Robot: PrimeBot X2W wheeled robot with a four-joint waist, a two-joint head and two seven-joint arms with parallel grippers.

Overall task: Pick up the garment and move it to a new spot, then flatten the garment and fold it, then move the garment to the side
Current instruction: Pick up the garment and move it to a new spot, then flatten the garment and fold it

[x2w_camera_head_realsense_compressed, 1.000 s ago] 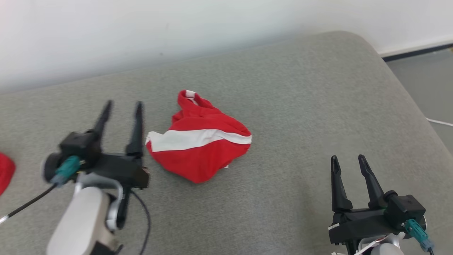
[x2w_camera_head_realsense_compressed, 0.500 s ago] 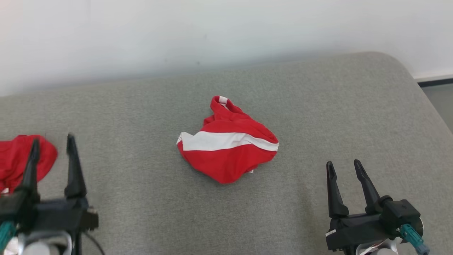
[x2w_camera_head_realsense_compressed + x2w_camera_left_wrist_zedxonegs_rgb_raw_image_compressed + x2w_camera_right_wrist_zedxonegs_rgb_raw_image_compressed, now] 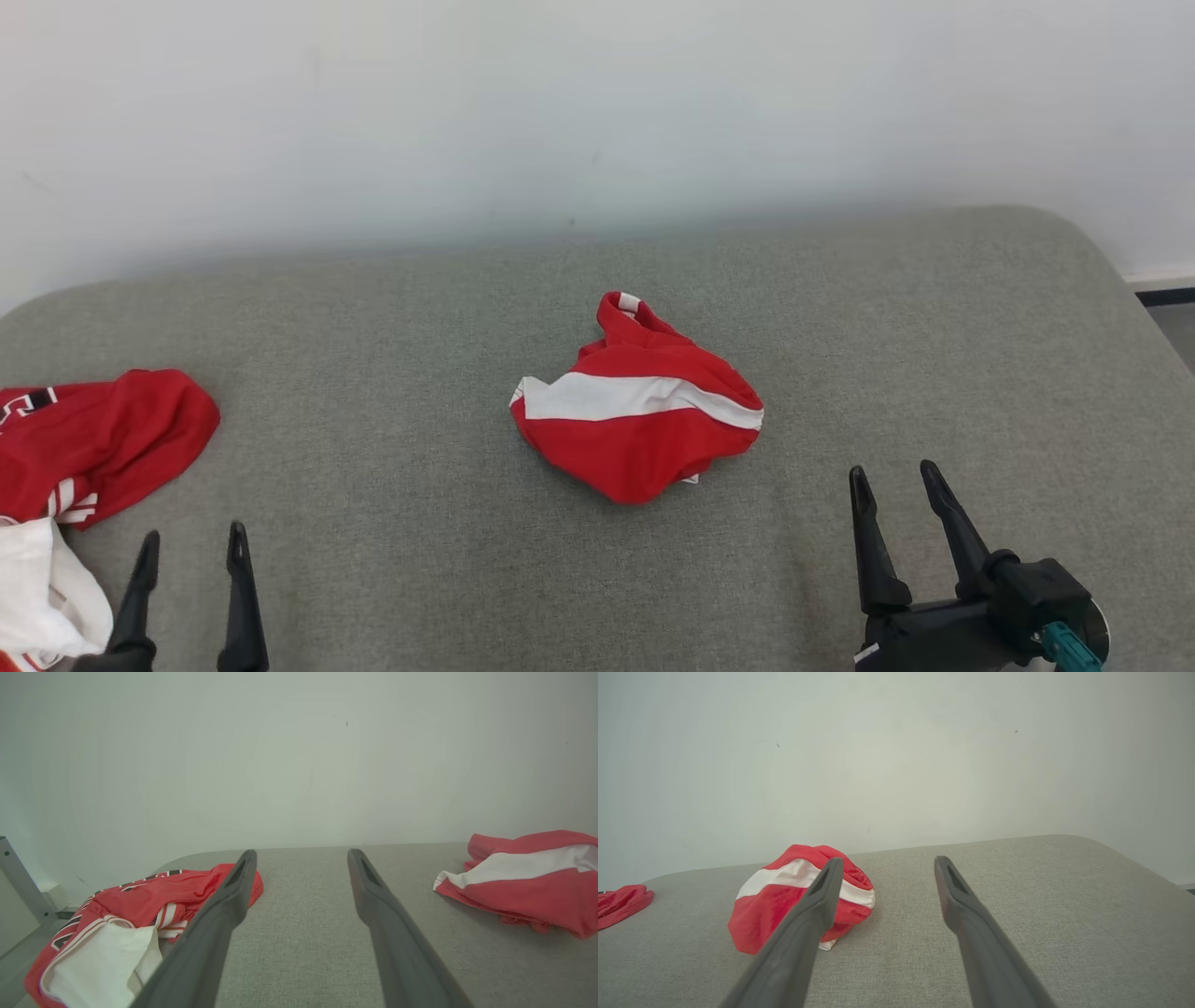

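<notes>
A red garment [image 3: 644, 429] with a white band lies bunched in the middle of the grey padded surface [image 3: 420, 373]. It also sits at the right edge of the left wrist view as the same garment [image 3: 528, 882], and left of centre in the right wrist view [image 3: 784, 900]. My left gripper [image 3: 191, 546] is open at the lower left, well apart from it and holding nothing. My right gripper [image 3: 892, 476] is open at the lower right, also empty, a short way to the garment's right.
A second red and white garment [image 3: 84, 457] lies crumpled at the surface's left end, close to my left gripper. A pale wall [image 3: 560, 112] runs along the far edge. The surface's rounded right end [image 3: 1102, 271] drops to the floor.
The head camera has tilted and turned, so the whole picture shifted and more of the left-hand garment came into view. My left gripper has drawn back from beside the striped garment to the lower left.
</notes>
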